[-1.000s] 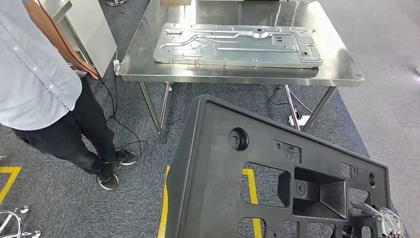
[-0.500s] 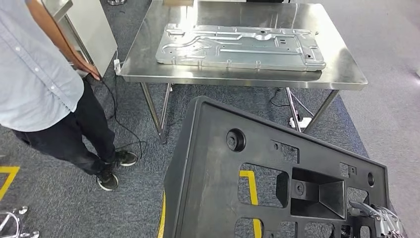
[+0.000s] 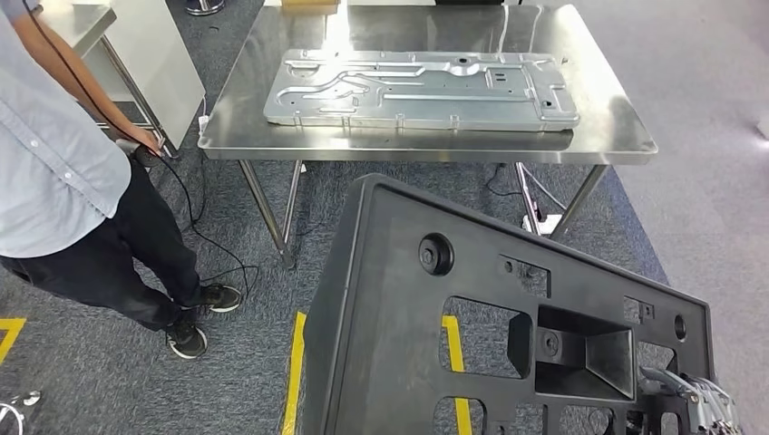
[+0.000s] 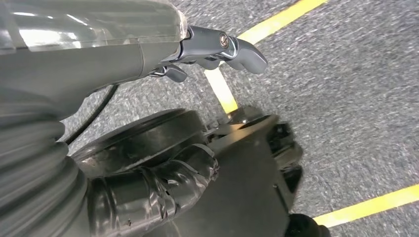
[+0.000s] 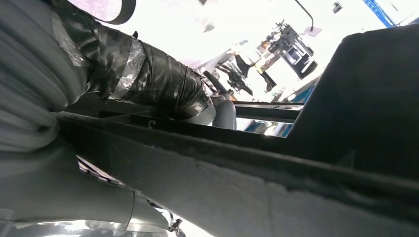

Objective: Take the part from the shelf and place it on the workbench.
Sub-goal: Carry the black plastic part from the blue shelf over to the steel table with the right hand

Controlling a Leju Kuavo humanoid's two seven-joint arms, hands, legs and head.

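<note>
I carry a large black plastic part [image 3: 508, 317], a flat panel with cut-outs and a square recess, tilted in front of me above the floor. My right hand [image 3: 703, 408] grips its lower right corner. In the right wrist view a taped finger [image 5: 153, 79] lies over the part's ribbed edge [image 5: 276, 163]. The steel workbench [image 3: 608, 136] stands ahead, beyond the part's far edge. My left hand [image 4: 163, 148] hangs over the carpet, its thumb [image 4: 237, 47] stretched away from the fingers, with nothing between them.
A pressed metal plate [image 3: 426, 91] covers much of the workbench top. A person [image 3: 63, 181] stands at the left beside a white cabinet [image 3: 168, 63], with a cable trailing down. Yellow floor tape [image 3: 295, 372] runs under the part. A power strip [image 3: 530, 222] lies beneath the bench.
The whole picture has shifted, so the camera has moved: bench and person now sit further left. The black part stays in the same place in my view, still held.
</note>
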